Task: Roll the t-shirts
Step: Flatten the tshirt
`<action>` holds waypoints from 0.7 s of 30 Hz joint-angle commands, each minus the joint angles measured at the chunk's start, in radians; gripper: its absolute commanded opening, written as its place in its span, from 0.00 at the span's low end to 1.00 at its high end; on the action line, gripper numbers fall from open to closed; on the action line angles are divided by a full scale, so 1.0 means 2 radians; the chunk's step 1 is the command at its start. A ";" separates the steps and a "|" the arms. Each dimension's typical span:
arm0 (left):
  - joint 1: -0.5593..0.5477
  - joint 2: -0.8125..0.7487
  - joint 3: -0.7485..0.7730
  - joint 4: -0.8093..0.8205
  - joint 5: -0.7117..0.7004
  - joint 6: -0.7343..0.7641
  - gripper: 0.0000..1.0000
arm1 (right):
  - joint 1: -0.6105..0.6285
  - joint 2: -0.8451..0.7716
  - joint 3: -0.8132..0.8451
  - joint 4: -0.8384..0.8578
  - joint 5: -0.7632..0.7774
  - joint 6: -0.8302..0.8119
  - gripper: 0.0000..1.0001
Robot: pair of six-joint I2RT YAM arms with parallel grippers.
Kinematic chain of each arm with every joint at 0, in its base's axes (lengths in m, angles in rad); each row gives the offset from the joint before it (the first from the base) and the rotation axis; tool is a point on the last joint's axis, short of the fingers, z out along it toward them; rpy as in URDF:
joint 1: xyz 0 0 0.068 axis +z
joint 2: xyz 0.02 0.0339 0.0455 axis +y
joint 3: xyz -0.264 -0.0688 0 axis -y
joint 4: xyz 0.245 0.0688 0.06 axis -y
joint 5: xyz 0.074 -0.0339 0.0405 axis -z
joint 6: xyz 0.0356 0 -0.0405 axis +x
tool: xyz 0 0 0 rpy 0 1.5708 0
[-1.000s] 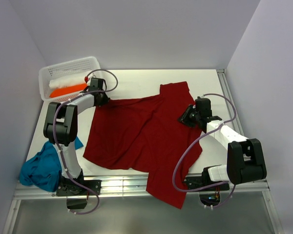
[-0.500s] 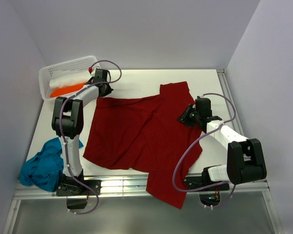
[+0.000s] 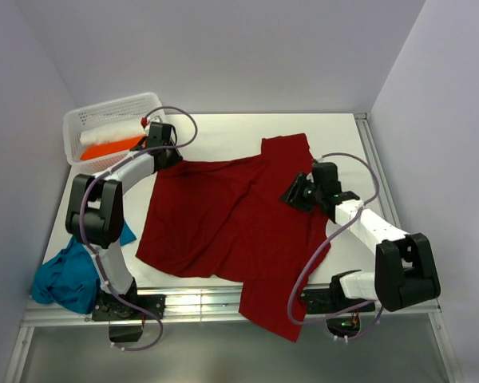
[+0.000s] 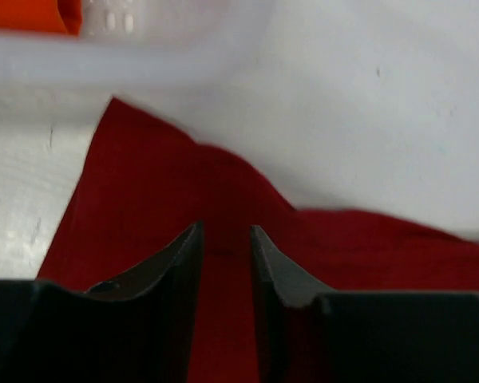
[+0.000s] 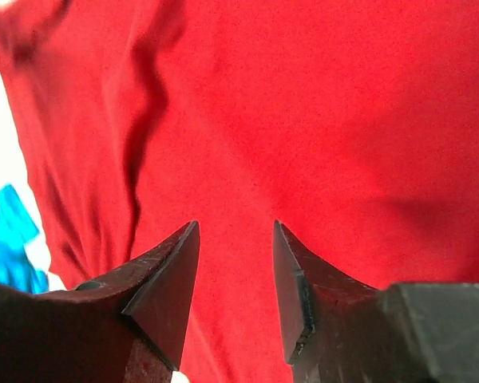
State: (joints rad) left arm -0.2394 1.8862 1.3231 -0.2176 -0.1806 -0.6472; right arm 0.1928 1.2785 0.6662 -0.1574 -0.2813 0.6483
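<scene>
The dark red t-shirt (image 3: 223, 215) lies spread across the table, one sleeve hanging over the near edge. My left gripper (image 3: 166, 156) is at its far left corner, jaws parted and empty above the red cloth (image 4: 223, 207). My right gripper (image 3: 295, 194) hovers over the shirt's right part, jaws apart and empty, with only red cloth (image 5: 303, 120) beneath. The teal blue t-shirt (image 3: 68, 275) lies crumpled at the table's near left corner; a bit of it also shows in the right wrist view (image 5: 12, 239).
A white perforated basket (image 3: 84, 120) stands at the far left corner, holding a white roll (image 3: 108, 133) and an orange cloth (image 3: 112, 146). Its rim shows just beyond the left gripper (image 4: 128, 64). Walls close in on the left, back and right.
The left gripper swung toward the far left and came partly back, shifting the shirt's far left corner. The right gripper slid a little left over the shirt.
</scene>
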 commanded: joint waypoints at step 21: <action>-0.038 -0.221 -0.191 -0.024 -0.007 -0.007 0.69 | 0.101 -0.181 -0.006 -0.348 0.260 0.162 0.67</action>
State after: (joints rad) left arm -0.3168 1.4696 0.9379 -0.2794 -0.2058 -0.6514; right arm 0.3923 0.9726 0.6338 -0.6811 0.1287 0.8555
